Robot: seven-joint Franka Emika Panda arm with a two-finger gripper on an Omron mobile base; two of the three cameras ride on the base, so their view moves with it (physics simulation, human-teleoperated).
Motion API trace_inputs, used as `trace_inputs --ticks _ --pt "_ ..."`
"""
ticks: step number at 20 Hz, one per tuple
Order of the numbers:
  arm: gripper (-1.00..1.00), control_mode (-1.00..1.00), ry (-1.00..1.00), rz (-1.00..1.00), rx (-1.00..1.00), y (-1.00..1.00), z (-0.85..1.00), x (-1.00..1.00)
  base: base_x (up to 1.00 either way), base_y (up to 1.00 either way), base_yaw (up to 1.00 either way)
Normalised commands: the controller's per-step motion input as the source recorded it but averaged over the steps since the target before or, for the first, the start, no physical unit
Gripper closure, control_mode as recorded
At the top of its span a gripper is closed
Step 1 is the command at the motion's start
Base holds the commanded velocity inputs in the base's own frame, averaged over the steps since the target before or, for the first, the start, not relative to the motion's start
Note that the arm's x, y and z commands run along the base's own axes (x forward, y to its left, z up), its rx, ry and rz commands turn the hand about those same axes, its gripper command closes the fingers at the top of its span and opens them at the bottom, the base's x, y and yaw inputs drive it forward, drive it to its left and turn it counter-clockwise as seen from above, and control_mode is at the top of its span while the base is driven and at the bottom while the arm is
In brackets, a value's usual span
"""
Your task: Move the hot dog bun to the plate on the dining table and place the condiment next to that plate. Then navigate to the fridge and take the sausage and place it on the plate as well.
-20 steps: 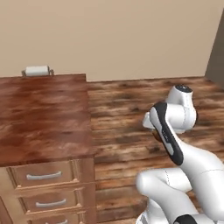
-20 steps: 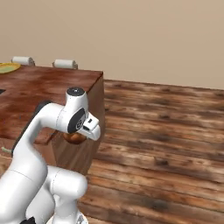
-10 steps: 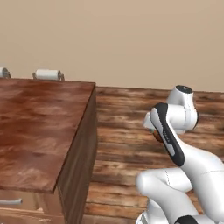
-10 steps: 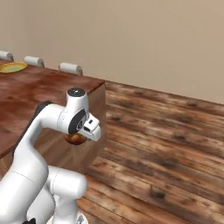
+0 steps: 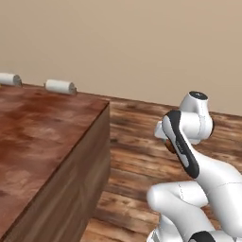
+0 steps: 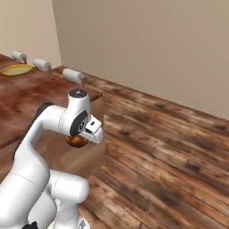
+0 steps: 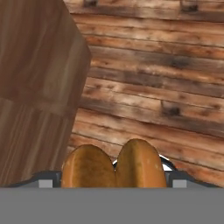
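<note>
My gripper [image 7: 114, 176] is shut on the hot dog bun [image 7: 114, 165], a split tan-orange roll that hides the fingertips low in the hand view. In the right base view the bun [image 6: 76, 141] hangs under the folded hand, just off the corner of the dining table [image 6: 31, 91]. The plate [image 6: 17, 69], with its yellow rim, lies far back on the table's reddish-brown top. In the left base view the dining table [image 5: 38, 137] stands to the left of the arm. The condiment, fridge and sausage are out of view.
White cylinders [image 5: 60, 86] [image 6: 73, 74] line the table's far edge. The table's wooden side wall [image 7: 35, 87] stands close on the left in the hand view. Plank floor [image 6: 170, 147] stretches to the right as far as a beige wall [image 5: 142, 47].
The whole picture has shifted in both base views, so the base has moved around the table's corner. The arm keeps the same folded pose with the bun in its grip.
</note>
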Motion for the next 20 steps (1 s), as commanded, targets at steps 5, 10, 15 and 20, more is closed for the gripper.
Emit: trace_inputs --ticks 5,10,15,20 --pt "1.0 1.0 0.0 0.0 0.0 0.0 0.0 0.0 1.0 -1.0 0.38" --pt "1.0 1.0 0.0 0.0 0.0 0.0 0.0 0.0 1.0 -1.0 0.37" --pt "1.0 1.0 0.0 0.0 0.0 0.0 0.0 0.0 1.0 -1.0 0.37" --pt "1.0 1.0 0.0 0.0 0.0 0.0 0.0 0.0 1.0 -1.0 0.37"
